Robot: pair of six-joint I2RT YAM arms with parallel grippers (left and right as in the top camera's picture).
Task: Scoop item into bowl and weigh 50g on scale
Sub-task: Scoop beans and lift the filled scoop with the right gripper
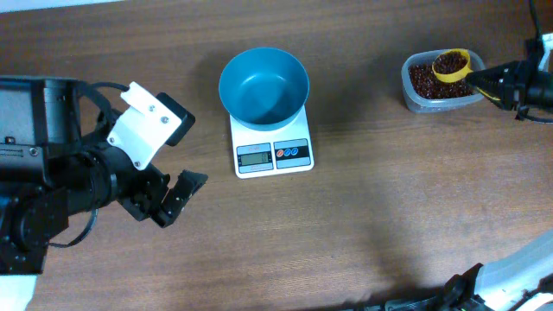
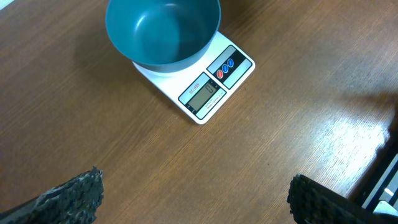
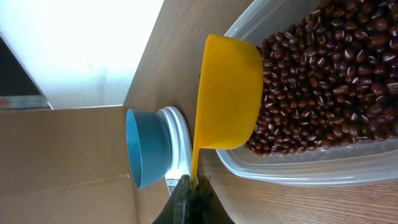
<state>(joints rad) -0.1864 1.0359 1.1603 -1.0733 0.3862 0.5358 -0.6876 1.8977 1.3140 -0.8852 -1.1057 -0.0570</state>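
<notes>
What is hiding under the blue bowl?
The white scale sits under the bowl. Its screen and three round buttons stick out in front; the rest of its top is covered.

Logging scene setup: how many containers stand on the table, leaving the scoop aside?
2. The teal bowl sits on the white scale near the middle of the table; the clear tub of beans stands at its right, under the yellow scoop. Others may lie out of view.

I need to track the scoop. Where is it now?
Overhead view, upper right: the yellow scoop, full of beans, is over the clear tub, held by the right gripper.
</notes>
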